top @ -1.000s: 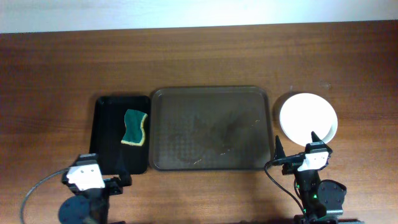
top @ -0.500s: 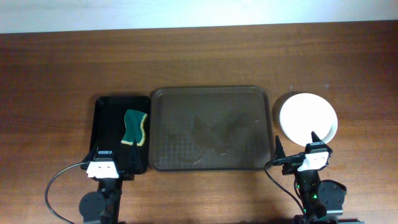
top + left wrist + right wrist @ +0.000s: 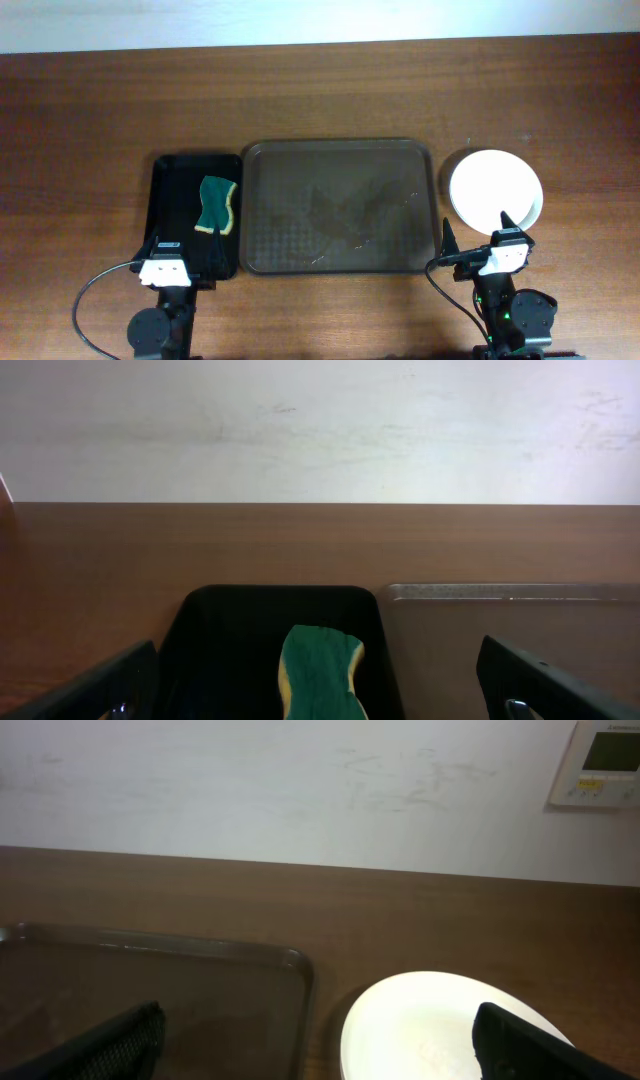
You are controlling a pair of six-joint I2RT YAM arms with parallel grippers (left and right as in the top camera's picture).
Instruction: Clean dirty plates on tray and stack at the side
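A stack of plates with a white plate on top (image 3: 495, 187) sits on the table right of the dark brown tray (image 3: 338, 206); it also shows in the right wrist view (image 3: 440, 1030). No smears show on it. The tray holds no plates and also shows in the right wrist view (image 3: 150, 990). My left gripper (image 3: 185, 250) is open and empty at the near end of the black tray. My right gripper (image 3: 477, 228) is open and empty at the near edge of the plate stack; it shows in the right wrist view (image 3: 315, 1055).
A smaller black tray (image 3: 178, 180) left of the brown tray holds a green and yellow sponge (image 3: 217, 205), also seen in the left wrist view (image 3: 320, 675). A white wall with a thermostat (image 3: 605, 760) stands behind the table.
My left arm swung from the lower left up to the near end of the black tray, then stopped. The right arm, plates and sponge have not moved.
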